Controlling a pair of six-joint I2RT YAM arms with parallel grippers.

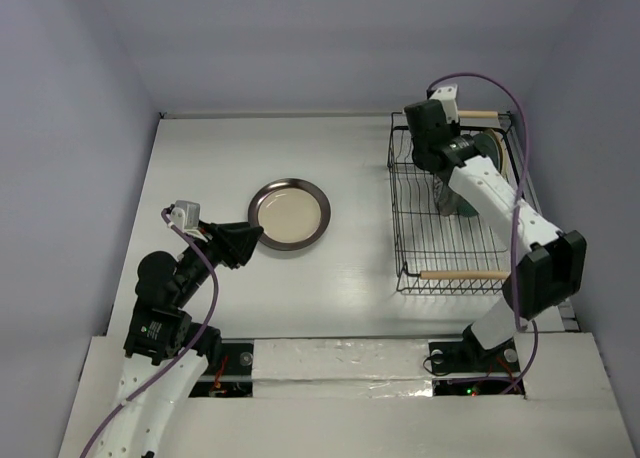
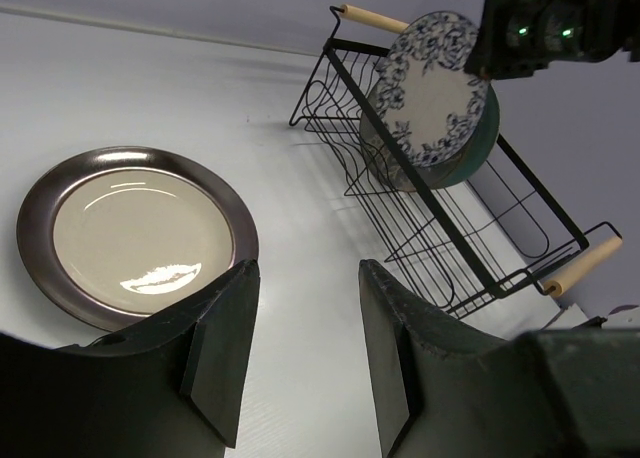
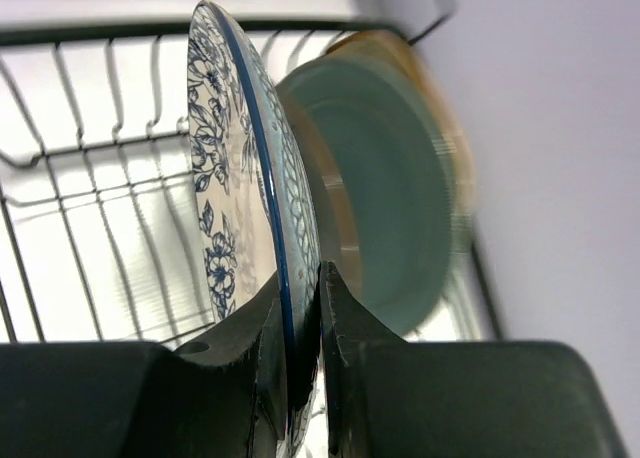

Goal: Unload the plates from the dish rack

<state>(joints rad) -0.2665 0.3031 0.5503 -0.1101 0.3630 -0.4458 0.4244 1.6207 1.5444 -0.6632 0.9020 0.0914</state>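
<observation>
The dark-rimmed cream plate (image 1: 288,214) lies flat on the table, also in the left wrist view (image 2: 135,233). The black wire dish rack (image 1: 400,218) stands at the right, also in the left wrist view (image 2: 440,248). A white plate with a blue floral rim (image 2: 430,98) stands upright in it, with a teal plate (image 2: 484,143) behind. My right gripper (image 3: 300,298) is shut on the floral plate's (image 3: 235,178) rim. The teal plate (image 3: 390,198) looks blurred. My left gripper (image 2: 305,278) is open and empty, just left of the cream plate.
The rack has wooden rod handles at its far end (image 1: 478,115) and near end (image 1: 450,274). A tan rim (image 3: 458,148) shows behind the teal plate. Lilac walls enclose the white table (image 1: 220,158) at the back and both sides.
</observation>
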